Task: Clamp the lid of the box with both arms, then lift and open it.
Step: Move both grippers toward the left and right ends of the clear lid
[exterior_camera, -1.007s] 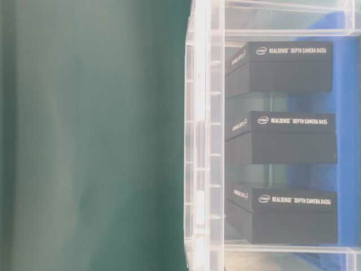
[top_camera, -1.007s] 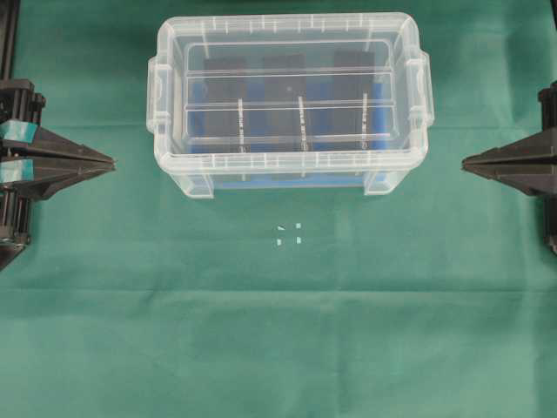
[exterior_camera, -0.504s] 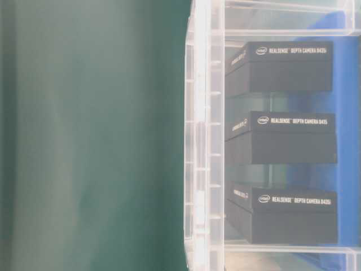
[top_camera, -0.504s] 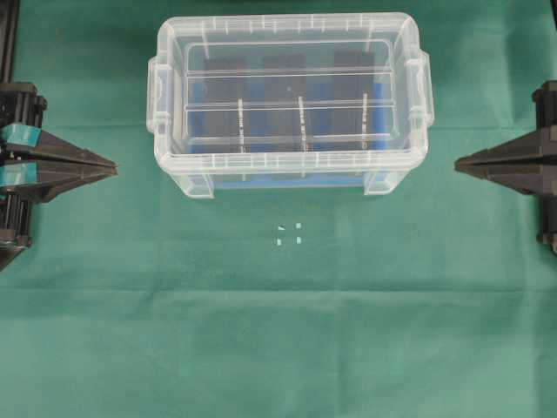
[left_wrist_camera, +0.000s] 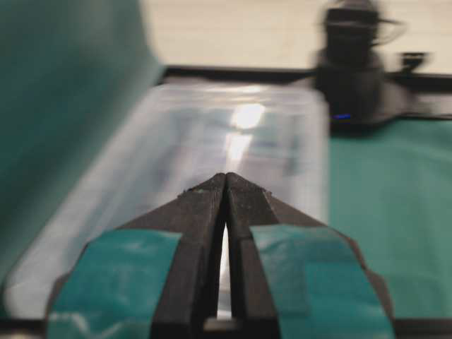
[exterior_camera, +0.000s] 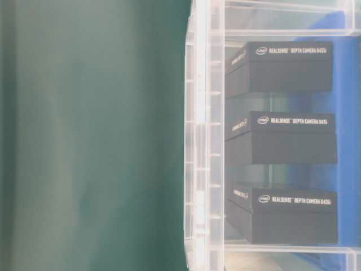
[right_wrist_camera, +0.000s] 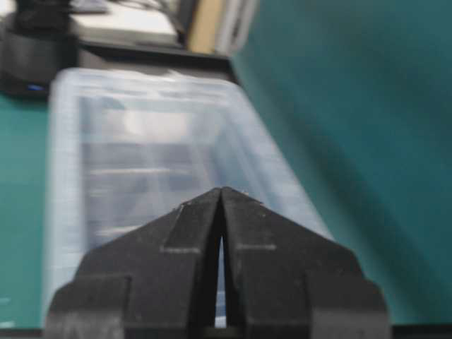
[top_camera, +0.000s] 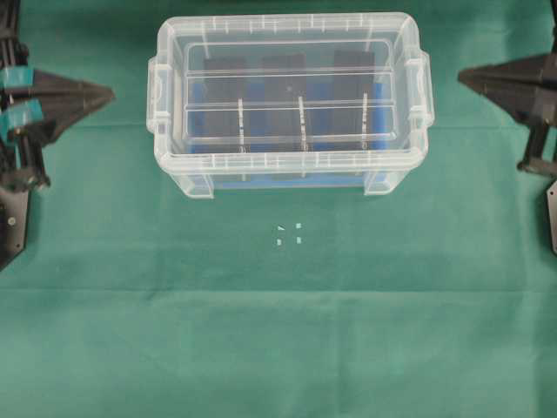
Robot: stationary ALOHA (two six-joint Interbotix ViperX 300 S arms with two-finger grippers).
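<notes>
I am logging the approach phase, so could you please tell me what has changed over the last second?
In the overhead view both grippers have shifted toward the top of the picture: the left gripper and the right gripper now point at the box's side handles rather than below them. Both remain shut and apart from the box; neither has taken hold of anything. The lid still sits on the box, which has not moved.

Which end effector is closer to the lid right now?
Right, slightly. The right end effector sits just off the lid at its right edge; the left end effector is a little farther from its left edge. Both shut.
</notes>
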